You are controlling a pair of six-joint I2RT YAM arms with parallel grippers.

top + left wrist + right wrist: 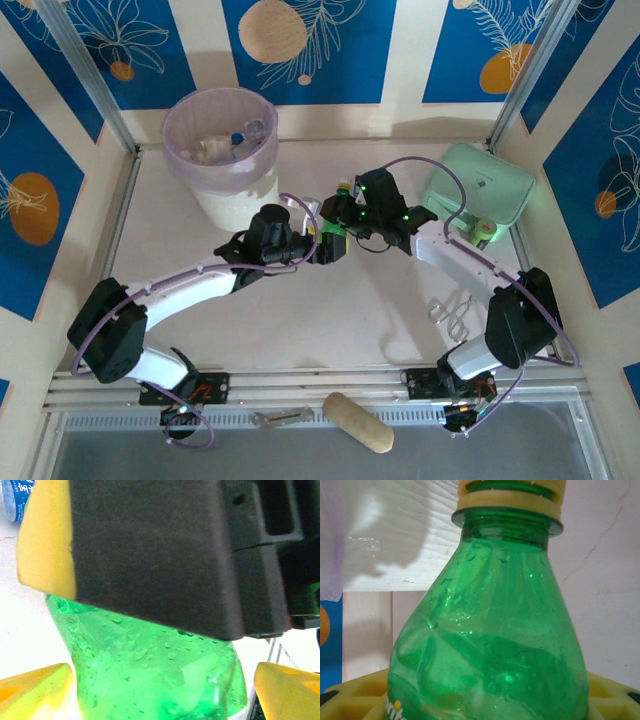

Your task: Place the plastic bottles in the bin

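Right wrist view had the green bottle (490, 630) up close, grasped in the right claw (485, 707). The claw's yellow fingers (355, 695) hugged the lower body on both sides. The neck pointed up in that view, with a cream cap on it.

Through the left wrist camera, the left claw (160, 700) stood released. Its yellow fingertips (35, 690) were spread wide on either side of the same bottle, with a clear gap on the right side. The black body and one yellow pad of the right claw lay across the bottle above them. A blue-labelled bottle (17, 500) lay on the table at the top left corner of that view.

From the top camera, both claws met over the middle of the table (330, 330), with the green bottle between them, just right of the bin (225, 205). The bin stood at the far left, lined with a pale pink bag, and several bottles (228, 148) already lay inside it. A mint-green pouch (480, 185) sat at the far right, well apart from the bin. A tan loaf-like object (358, 422) lay at the near edge between the arm bases.
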